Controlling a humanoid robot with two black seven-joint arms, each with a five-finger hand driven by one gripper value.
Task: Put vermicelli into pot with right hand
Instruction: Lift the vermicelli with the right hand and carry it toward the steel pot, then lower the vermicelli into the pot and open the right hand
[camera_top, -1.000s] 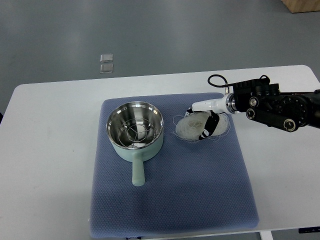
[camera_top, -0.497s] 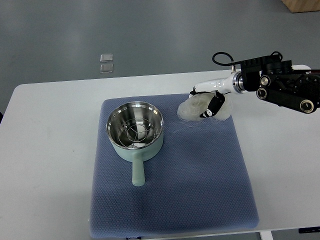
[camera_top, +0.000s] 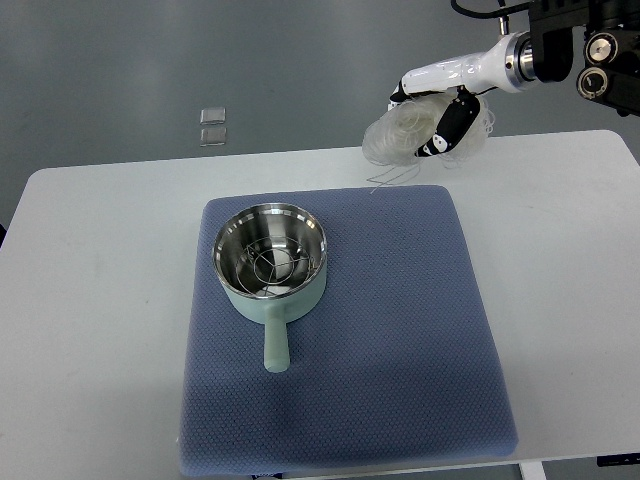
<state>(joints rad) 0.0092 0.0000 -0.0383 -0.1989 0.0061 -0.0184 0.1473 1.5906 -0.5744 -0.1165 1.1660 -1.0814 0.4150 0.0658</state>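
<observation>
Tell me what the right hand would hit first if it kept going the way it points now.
The pot, or the table by it: the right hand, holding the vermicelli, points toward picture-left and down. The pot sits nearer and lower; depth is uncertain.

lab | bare grey floor (camera_top: 250, 70) | white table (camera_top: 90, 300)

No print, label, brand or number could be read anywhere, not on the pot (camera_top: 270, 262), the blue mat (camera_top: 400, 360), nor the robot arm (camera_top: 560, 60)
</observation>
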